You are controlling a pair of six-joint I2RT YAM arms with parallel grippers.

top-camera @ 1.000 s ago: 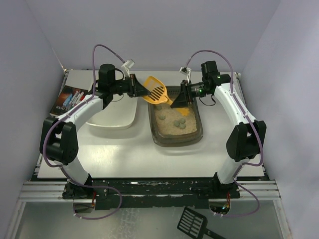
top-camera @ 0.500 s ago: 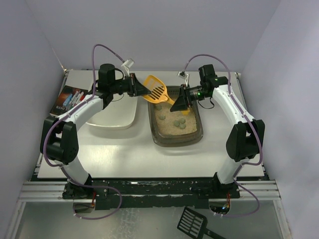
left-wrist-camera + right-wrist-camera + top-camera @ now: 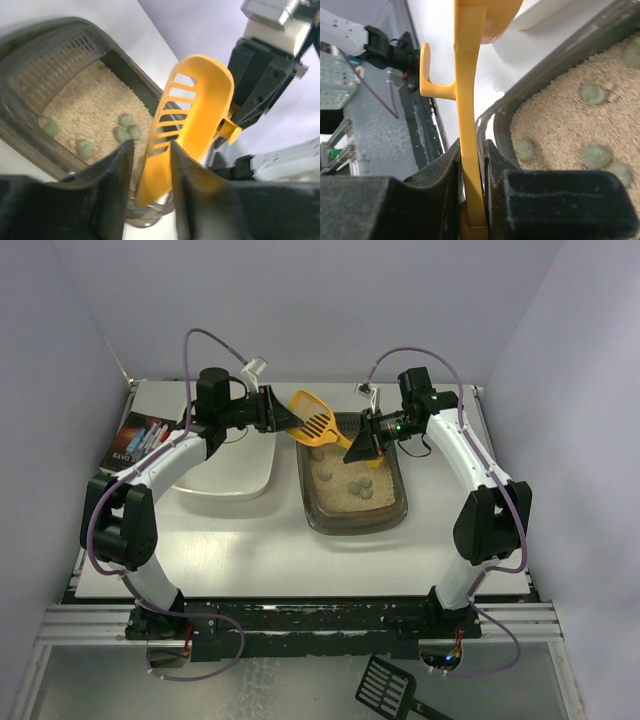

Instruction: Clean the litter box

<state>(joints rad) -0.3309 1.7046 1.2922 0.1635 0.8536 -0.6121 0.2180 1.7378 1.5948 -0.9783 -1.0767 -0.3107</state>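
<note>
The litter box [image 3: 404, 502], a dark brown tray of beige litter with several grey-green lumps [image 3: 352, 480], sits right of centre. Above its far left corner a yellow slotted scoop [image 3: 314, 418] hangs between both grippers. My right gripper [image 3: 362, 448] is shut on the scoop's handle [image 3: 469, 100], fingers pressed flat on both sides [image 3: 472, 145]. My left gripper [image 3: 292, 417] stands slightly open around the scoop's front lip [image 3: 200, 115], with a thin gap beside one finger [image 3: 151, 145]. Lumps [image 3: 125, 132] lie on the litter below.
A white plastic tub [image 3: 225, 475] stands left of the litter box, under my left arm. A dark printed packet [image 3: 138, 437] lies at the table's left edge. A black slotted scoop [image 3: 388, 685] rests on the metal floor in front of the arm bases.
My right gripper has closed onto the scoop's handle. My left gripper's jaws have eased apart from the scoop's front lip. The scoop has barely shifted.
</note>
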